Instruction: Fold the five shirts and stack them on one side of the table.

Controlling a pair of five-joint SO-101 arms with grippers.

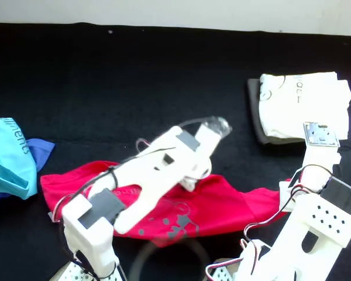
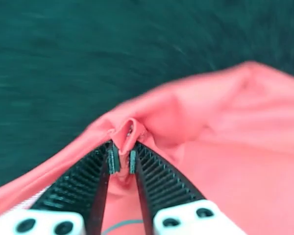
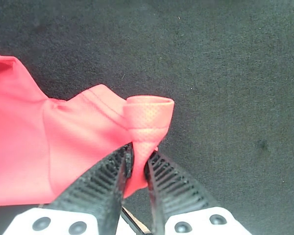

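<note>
Pinching at two points, both on the red shirt (image 1: pixel 234 205).

- Red shirt: spread over the lower centre of the high view, long axis left to right.
- Left gripper (image 2: pixel 121 159): fingers pressed together on a pucker of the shirt's edge. The cloth runs back under them and the bare table (image 2: pixel 63 58) lies beyond.
- Right gripper (image 3: pixel 137 164): fingers clamped on a rolled end of the shirt, with the rest of the cloth to the frame's left.
- Stack: white shirt (image 1: pixel 304 105) folded on a dark shirt (image 1: pixel 254 120), upper right of the high view, nearer the right arm.
- Unfolded: cyan shirt (image 1: pixel 11 158) and blue shirt (image 1: pixel 42 149), left edge.
- Judgement: the fold probably needs both holds carried together across the long axis.
</note>
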